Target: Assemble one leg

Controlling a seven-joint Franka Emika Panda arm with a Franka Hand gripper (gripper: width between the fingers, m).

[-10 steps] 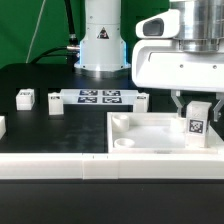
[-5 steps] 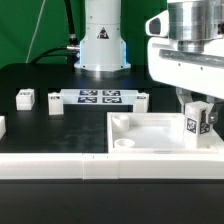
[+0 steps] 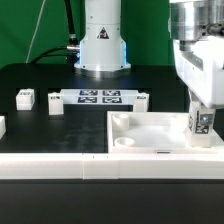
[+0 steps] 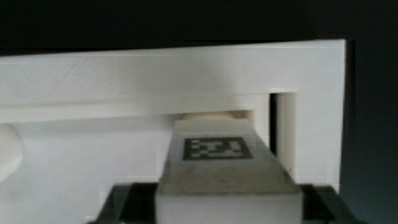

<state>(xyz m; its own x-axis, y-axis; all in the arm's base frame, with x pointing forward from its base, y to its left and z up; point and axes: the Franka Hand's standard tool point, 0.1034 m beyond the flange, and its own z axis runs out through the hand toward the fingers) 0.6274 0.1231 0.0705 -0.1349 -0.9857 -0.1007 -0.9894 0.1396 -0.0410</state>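
Note:
My gripper [image 3: 201, 108] is shut on a leg [image 3: 202, 124], a small white post with a black-and-white tag on its side. It holds the leg upright over the near corner of the large white tray-like part [image 3: 150, 128] at the exterior view's right. In the wrist view the leg [image 4: 221, 155] fills the space between my dark fingers [image 4: 125, 200], its far end against the tray's raised rim [image 4: 169, 70]. Three more legs lie on the table: one [image 3: 25, 97] at the exterior view's left, one [image 3: 56, 103] beside the marker board, one [image 3: 141, 99] at the board's other end.
The marker board [image 3: 99, 97] lies on the black table behind the tray. The robot base [image 3: 102, 40] stands at the back. A white bar [image 3: 60, 165] runs along the front edge. Another white part [image 3: 2, 126] shows at the exterior view's left edge.
My gripper has turned with the leg, staying over the same spot.

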